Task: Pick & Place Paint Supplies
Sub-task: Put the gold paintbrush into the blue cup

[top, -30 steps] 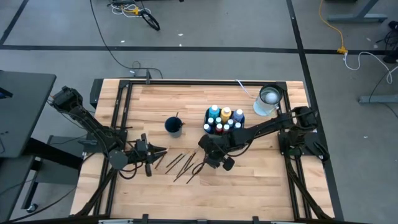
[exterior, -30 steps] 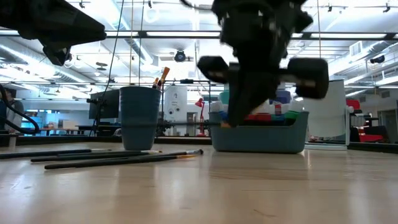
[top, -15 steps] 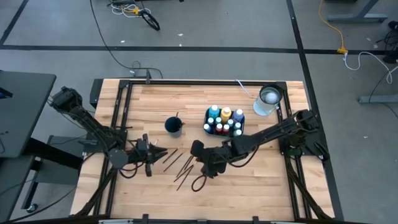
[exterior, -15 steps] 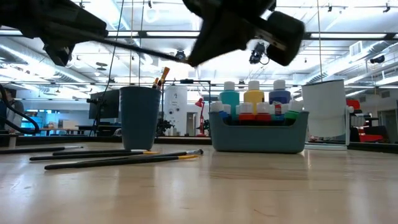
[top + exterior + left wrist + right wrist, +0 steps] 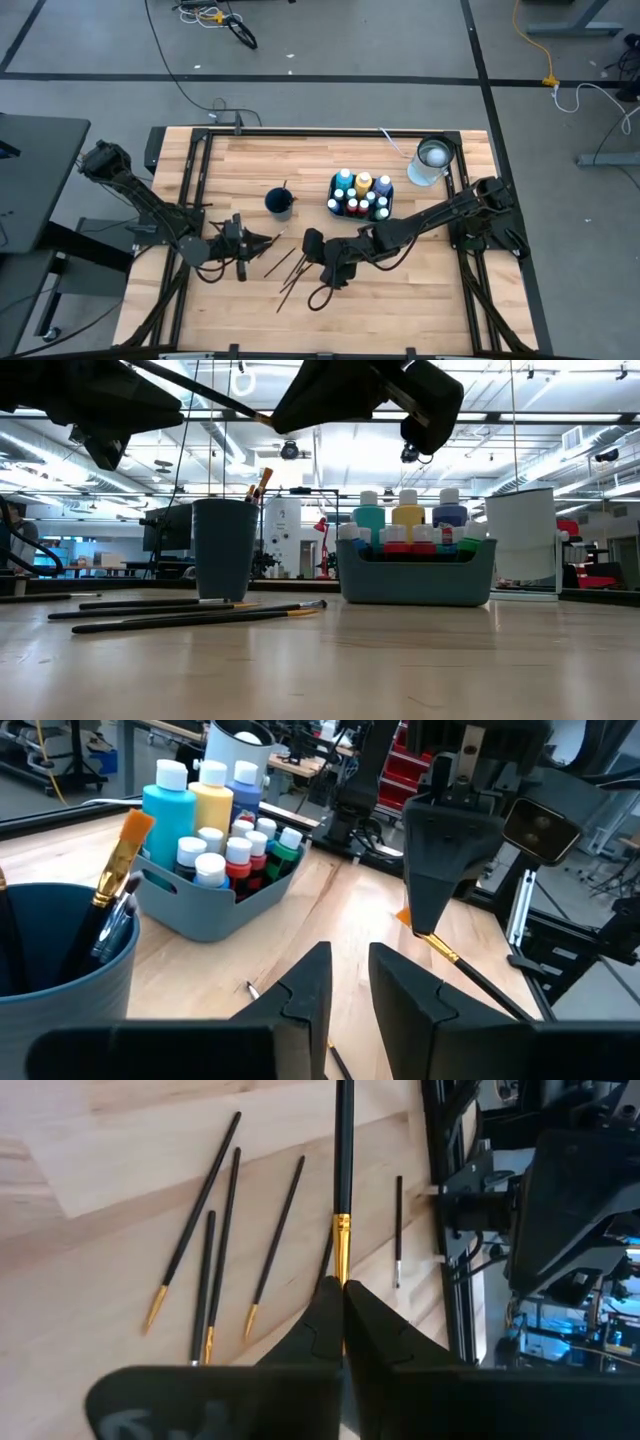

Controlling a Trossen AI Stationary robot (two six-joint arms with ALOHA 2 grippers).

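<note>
My right gripper hangs over the table's middle, shut on a dark-handled paintbrush with a gold ferrule. The brush's handle reaches toward my left gripper, passing beside its fingers. My left gripper stands open with nothing between its fingers, facing the right gripper. Several more paintbrushes lie flat on the wood below. The white-capped paint bottles stand in a grey-blue caddy. A blue cup holds brushes upright. My right gripper pinches the brush between its two fingers at the bristle end, just past the gold ferrule. The brush sticks out ahead of the fingertips, at a slant to the fingers, its handle toward the table's left. It is lifted clear of the table.
A white container stands at the far right corner beside the caddy. A black metal frame runs along the table's edges. Bare wood lies along the near edge.
My right gripper has risen from the table with the paintbrush, gone toward the table's left edge and my left gripper, and tipped from pointing down to a shallower slant. The brush, first down among the others, now hangs clear in the air.
</note>
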